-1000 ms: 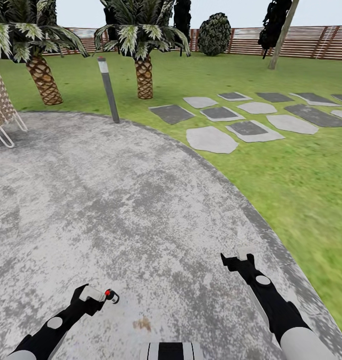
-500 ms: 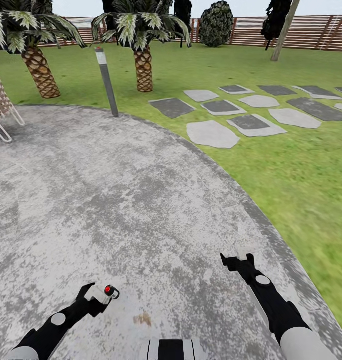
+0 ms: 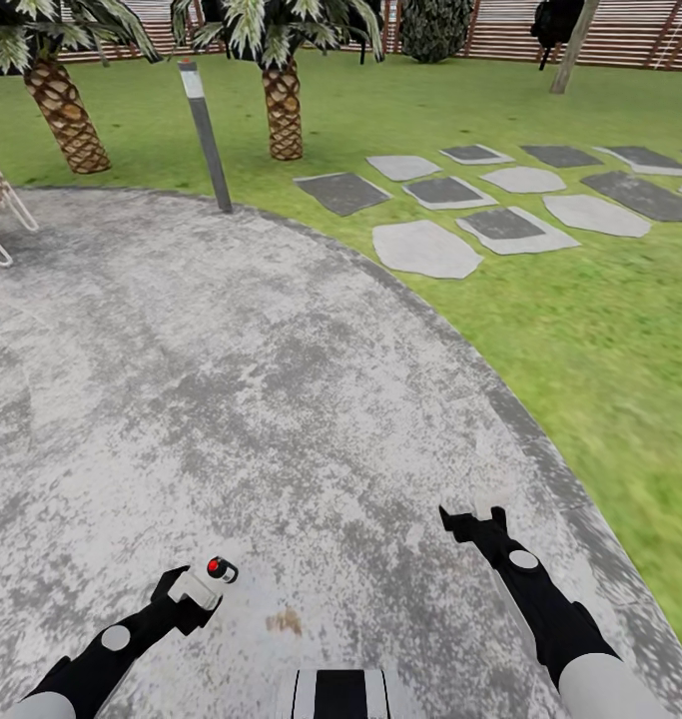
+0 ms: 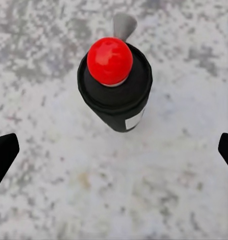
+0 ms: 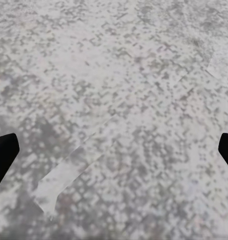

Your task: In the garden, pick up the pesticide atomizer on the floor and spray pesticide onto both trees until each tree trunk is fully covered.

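Hovering our left claw (image 4: 114, 145) spread wide over the sprayer (image 4: 115, 87) standing on the paving (image 3: 231, 379), we should drop straight down and grip the black body, not the red cap. Right claw (image 5: 114, 145) is wide too, empty.

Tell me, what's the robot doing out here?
The robot stands on a grey paved patio beside the lawn. Its left gripper hangs open right above a black spray bottle with a red top on the ground, not gripping it. Its right gripper is open above bare paving.
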### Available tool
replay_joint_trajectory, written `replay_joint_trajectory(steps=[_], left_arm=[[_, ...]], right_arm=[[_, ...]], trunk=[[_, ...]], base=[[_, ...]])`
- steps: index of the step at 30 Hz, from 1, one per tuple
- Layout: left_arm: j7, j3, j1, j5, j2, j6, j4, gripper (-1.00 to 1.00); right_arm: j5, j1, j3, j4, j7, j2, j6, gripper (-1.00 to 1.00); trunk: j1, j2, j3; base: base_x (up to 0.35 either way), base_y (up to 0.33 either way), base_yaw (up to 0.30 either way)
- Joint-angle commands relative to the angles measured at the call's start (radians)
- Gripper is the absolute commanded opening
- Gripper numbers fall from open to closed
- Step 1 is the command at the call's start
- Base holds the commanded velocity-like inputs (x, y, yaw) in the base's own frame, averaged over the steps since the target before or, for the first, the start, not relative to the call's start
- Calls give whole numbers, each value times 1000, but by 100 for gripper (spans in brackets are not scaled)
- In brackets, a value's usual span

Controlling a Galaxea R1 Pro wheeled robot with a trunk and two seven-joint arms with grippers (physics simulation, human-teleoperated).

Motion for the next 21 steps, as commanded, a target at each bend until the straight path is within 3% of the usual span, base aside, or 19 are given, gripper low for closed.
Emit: replay_joint_trajectory(steps=[1,7,12,21], left_arm=[[-3,4,0,-6,0,-4,0,100],[-3,4,1,-6,1,-4,-1,100],[-3,4,2,-6,1,-4,-1,100],[-2,4,7,-6,1,-4,-3,100]], right_arm=[[6,0,1,-1,1,-1,1,100],[6,0,1,-1,1,-1,1,100],[6,0,1,-1,1,-1,1,100],[6,0,1,-1,1,-1,0,100]], trunk=[[0,0,-1],[0,0,-2],[2,-1,-23],[2,-1,-27]], base=[[0,0,0],[0,0,0],[0,0,0],[0,0,0]])
